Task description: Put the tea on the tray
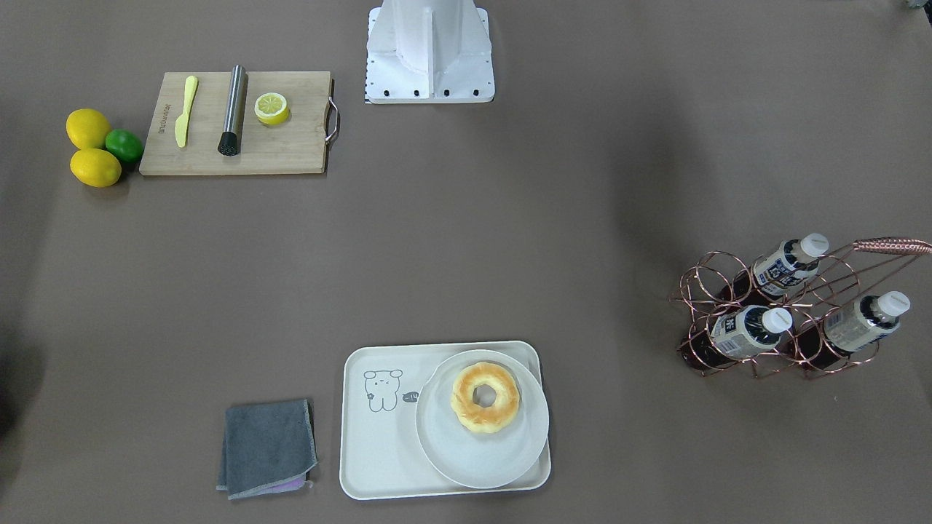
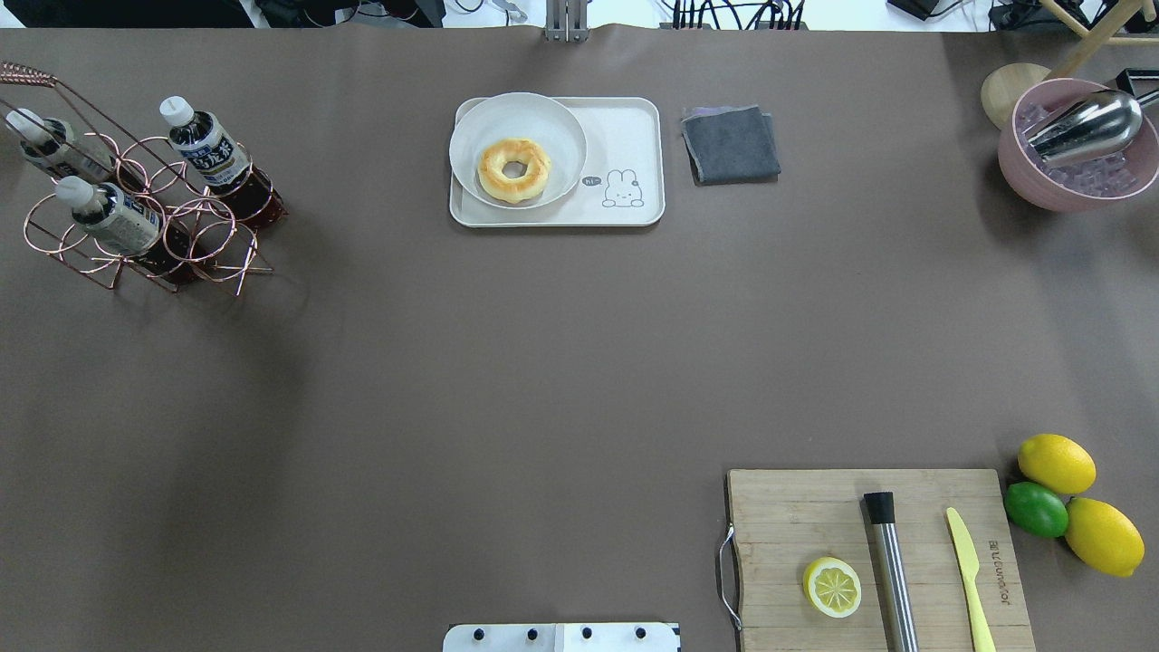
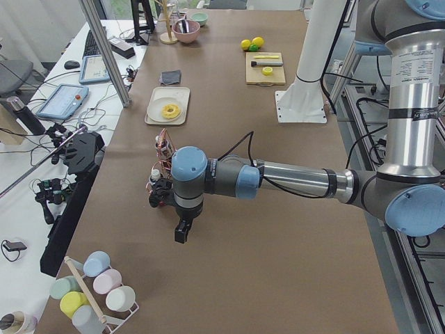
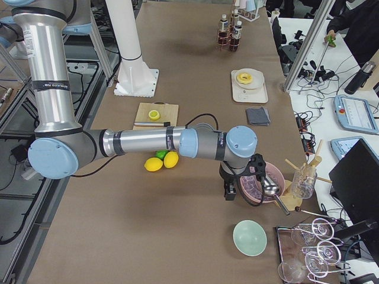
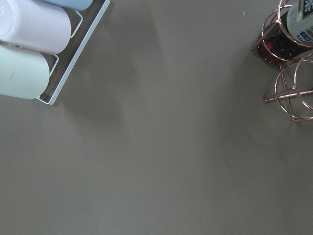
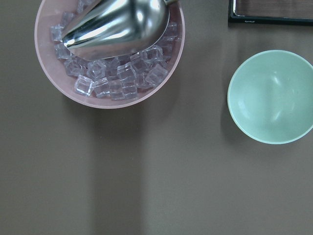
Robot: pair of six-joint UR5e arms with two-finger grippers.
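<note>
- Worktop (image 2: 543,362): matt brown covering, smooth, paper-like.
- Tea bottle (image 2: 210,149): clear glossy plastic, white plastic cap, printed label.
- Bottle rack (image 2: 136,258): shiny copper-coloured metal wire.
- Tray (image 2: 634,122): smooth cream surface, matt, plastic-looking.
- Cutting board (image 2: 788,516): pale wood, visible grain, metal handle.
- Scoop (image 6: 117,24): polished metal, mirror-bright.
- Ice bowl (image 6: 110,104): pink, smooth, satin finish.
- Cloth (image 2: 730,143): grey woven fabric, matt.

This is a robotics lab. A long table covered in brown paper (image 3: 264,236) carries a white bolted pedestal (image 1: 429,58) for silver-and-blue jointed robot arms (image 3: 299,182). Beside it stand aluminium frame posts (image 3: 106,52), grey touchscreen teach pendants (image 4: 355,113) and bundled black cables (image 2: 724,14).
</note>
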